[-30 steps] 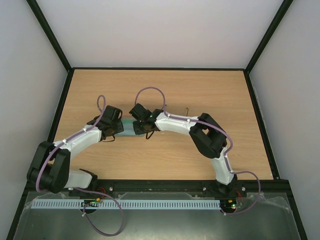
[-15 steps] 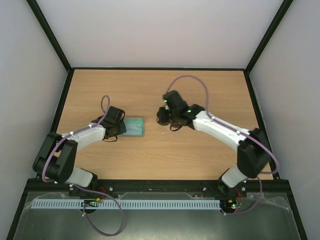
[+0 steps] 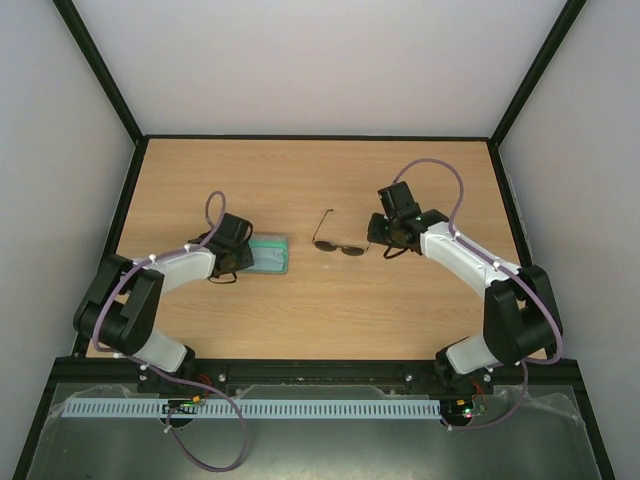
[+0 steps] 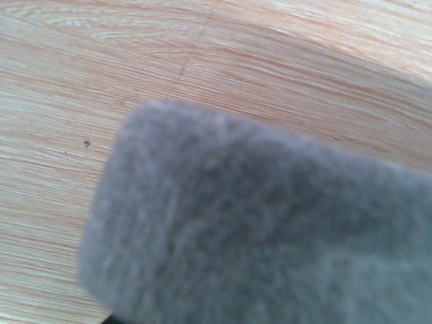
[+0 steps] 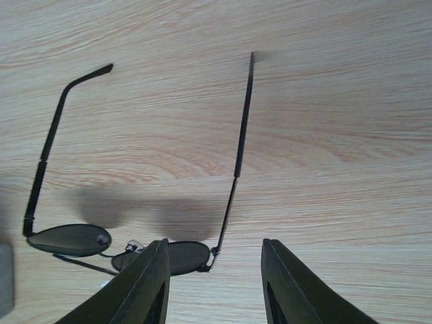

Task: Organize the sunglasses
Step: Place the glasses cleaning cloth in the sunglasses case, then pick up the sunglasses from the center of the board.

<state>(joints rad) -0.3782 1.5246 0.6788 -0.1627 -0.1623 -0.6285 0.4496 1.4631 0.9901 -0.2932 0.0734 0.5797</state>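
The sunglasses (image 3: 338,243) lie on the wooden table near its middle, lenses toward me and both temple arms unfolded. In the right wrist view the sunglasses (image 5: 67,239) show two dark lenses and thin arms. My right gripper (image 3: 385,235) is open just right of them. In its wrist view the gripper (image 5: 216,290) has its jaws spread, with the nearer hinge and part of one lens between them, touching nothing. My left gripper (image 3: 233,258) is at the left edge of the open grey case (image 3: 268,255), whose green lining faces up. The case's grey felt (image 4: 256,229) covers the lower right of the left wrist view and hides the fingers.
The table (image 3: 300,180) has a black raised rim (image 3: 320,137) at the back and along both sides, with white walls beyond. A purple cable loops above each forearm. The arm bases stand at the near edge.
My right gripper has moved from over the case to the right. The sunglasses now lie uncovered on the table to its left. My left gripper has stayed at the case.
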